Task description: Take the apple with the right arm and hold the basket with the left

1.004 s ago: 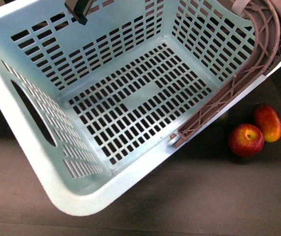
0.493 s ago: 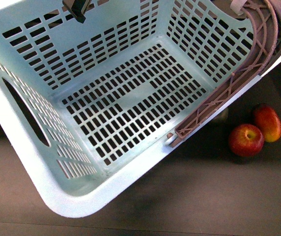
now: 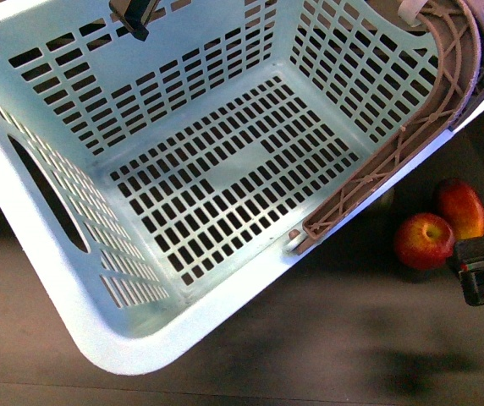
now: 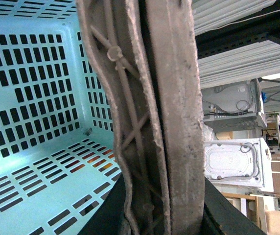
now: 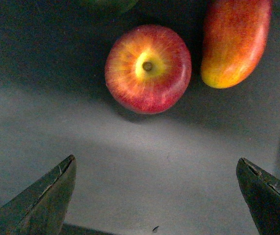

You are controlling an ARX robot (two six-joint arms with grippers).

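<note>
The pale mint-blue basket [image 3: 64,279] hangs tilted above the table and fills most of the front view. Its brownish-mauve lattice handle [image 4: 150,112] runs between the jaws of my left gripper [image 4: 164,210], which is shut on it. The red apple [image 3: 424,240] rests on the dark table below and right of the basket's handle side, stem dimple up. My right gripper [image 5: 157,205] is open above the table, its fingers wide apart, and the apple [image 5: 148,68] lies ahead of them, untouched. In the front view the right gripper [image 3: 483,279] shows at the right edge, beside the apple.
A red-and-yellow mango-like fruit [image 3: 460,209] lies close against the apple's far right side, also in the right wrist view [image 5: 235,41]. A dark green fruit [image 5: 108,4] peeks in beyond the apple. A dark piece [image 3: 134,19] hangs over the basket's far wall.
My right gripper has come into the front view at the right edge, close to the apple. The basket shifted slightly while held up. The fruits have not moved.
</note>
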